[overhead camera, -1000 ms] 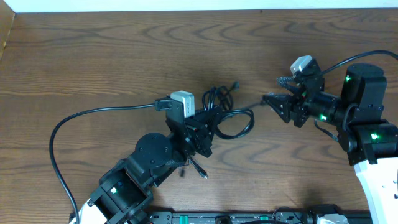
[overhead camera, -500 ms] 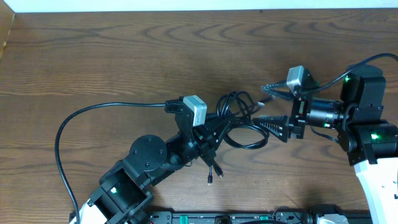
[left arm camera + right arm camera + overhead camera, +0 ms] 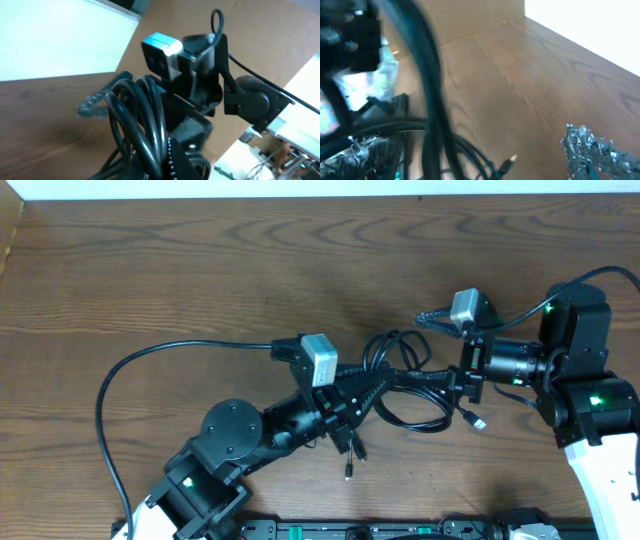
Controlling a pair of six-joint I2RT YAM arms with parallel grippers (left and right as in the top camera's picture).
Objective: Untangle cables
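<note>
Overhead cam looks straight down on the wooden table (image 3: 200, 260) from well above, so the left arm (image 3: 235, 435) and right arm (image 3: 580, 380) both fit in. Left wrist cam is jammed right up against the cables (image 3: 142, 120), facing across at the right arm's camera box (image 3: 160, 52). Right wrist cam sits high, looking back along the tabletop, close and blurry. All three views share the cables
</note>
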